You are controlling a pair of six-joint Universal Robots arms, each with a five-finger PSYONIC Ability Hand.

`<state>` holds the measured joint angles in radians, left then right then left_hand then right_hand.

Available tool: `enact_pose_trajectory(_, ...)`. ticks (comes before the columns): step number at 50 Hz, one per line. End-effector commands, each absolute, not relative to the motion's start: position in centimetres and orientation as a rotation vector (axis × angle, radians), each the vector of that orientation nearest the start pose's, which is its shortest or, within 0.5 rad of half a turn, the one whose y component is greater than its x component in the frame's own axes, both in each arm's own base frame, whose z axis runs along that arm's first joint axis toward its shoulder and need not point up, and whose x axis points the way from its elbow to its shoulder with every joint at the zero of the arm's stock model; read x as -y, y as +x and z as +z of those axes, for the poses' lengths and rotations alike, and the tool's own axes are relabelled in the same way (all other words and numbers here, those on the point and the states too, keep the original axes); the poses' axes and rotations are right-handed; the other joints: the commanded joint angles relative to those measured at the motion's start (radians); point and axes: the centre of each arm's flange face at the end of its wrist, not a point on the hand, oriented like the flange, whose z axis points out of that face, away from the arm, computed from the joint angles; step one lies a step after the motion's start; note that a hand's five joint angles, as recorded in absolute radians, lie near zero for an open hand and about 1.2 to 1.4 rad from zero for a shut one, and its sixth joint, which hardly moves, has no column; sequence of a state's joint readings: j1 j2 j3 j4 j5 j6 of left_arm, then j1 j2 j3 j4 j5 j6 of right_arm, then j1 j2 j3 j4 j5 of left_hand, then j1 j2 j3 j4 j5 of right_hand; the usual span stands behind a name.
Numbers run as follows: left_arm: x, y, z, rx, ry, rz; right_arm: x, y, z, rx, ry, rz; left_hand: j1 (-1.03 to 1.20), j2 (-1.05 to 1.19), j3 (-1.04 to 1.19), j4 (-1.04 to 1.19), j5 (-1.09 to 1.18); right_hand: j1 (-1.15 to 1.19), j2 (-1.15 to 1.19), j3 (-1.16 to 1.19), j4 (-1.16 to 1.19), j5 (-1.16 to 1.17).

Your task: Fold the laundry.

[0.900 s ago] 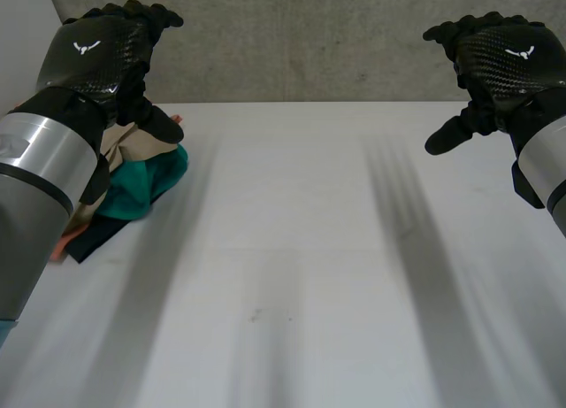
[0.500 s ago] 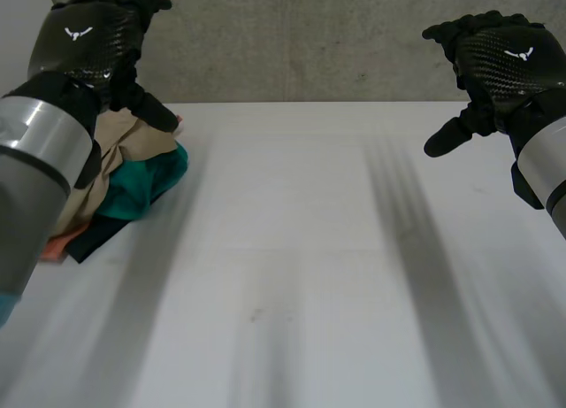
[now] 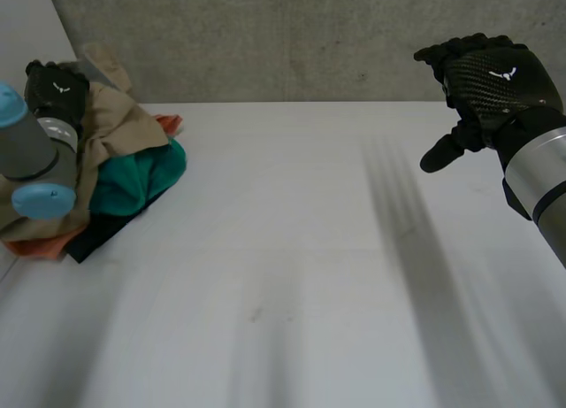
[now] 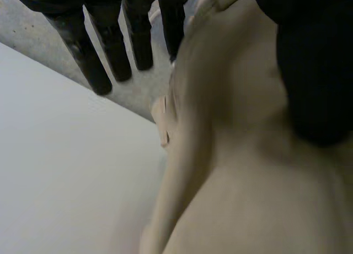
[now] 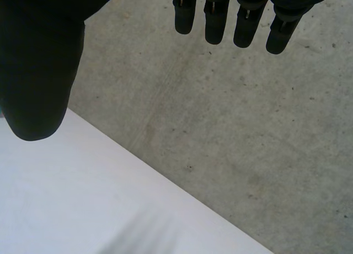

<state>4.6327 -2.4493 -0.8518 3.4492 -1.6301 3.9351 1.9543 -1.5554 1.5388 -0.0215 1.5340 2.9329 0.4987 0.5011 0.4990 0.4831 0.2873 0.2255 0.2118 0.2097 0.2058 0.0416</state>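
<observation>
A laundry pile lies at the table's far left: a beige cloth (image 3: 119,129) on top, a teal cloth (image 3: 141,173) beneath it, an orange piece (image 3: 168,122) and a dark piece (image 3: 97,235) at the edges. My left hand (image 3: 55,89) sits at the pile's far top, against the beige cloth. In the left wrist view its fingers (image 4: 88,50) stretch out straight past the beige cloth (image 4: 237,155), which lies under the palm and against the thumb. My right hand (image 3: 486,80) hovers high at the right, open, with straight fingers (image 5: 215,17) and nothing in it.
The white table (image 3: 292,275) stretches bare from the pile to the right arm. A grey concrete wall (image 3: 292,36) stands right behind the table's far edge. The pile lies close to the table's left edge.
My left arm has swung left and down, bringing its hand from above the table onto the far top of the pile. The right hand has shifted only slightly.
</observation>
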Motion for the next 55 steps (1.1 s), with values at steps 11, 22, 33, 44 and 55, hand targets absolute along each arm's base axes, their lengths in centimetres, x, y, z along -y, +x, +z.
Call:
enact_pose_trajectory(11, 40.0, -24.6, 35.7, -1.461, 0.421, -2.592, 24.3, 24.0, 31.8, -1.98, -0.649, -2.166, 0.898, 0.895, 0.897, 0.913, 0.934, -0.051, -0.037, -0.035, -0.031, -0.042)
enact_pose_trajectory(22, 28.7, -35.0, 33.9, -1.785, 0.972, -2.929, 24.4, 23.7, 32.8, -1.954, -0.635, -2.204, 0.898, 0.895, 0.897, 0.913, 0.934, -0.051, -0.037, -0.035, -0.031, -0.042)
enact_pose_trajectory(33, 21.8, -42.4, 19.0, -2.151, 1.609, -2.457, 24.6, 23.7, 32.9, -1.956, -0.659, -2.226, -0.117, -0.119, -0.117, -0.101, -0.08, -0.051, -0.037, -0.035, -0.031, -0.042)
enact_pose_trajectory(44, 23.1, -37.8, 25.6, -1.948, 1.228, -2.434, 26.4, 24.3, 27.4, -2.147, -1.056, -2.09, -0.324, -0.327, -0.324, -0.309, -0.287, -0.051, -0.037, -0.035, -0.031, -0.042)
enact_pose_trajectory(55, 18.9, -30.2, 21.4, -2.143, 1.083, -2.051, 24.5, 23.9, 24.7, -2.27, -1.383, -1.793, -0.133, -0.135, -0.133, -0.117, -0.096, -0.051, -0.037, -0.035, -0.031, -0.042)
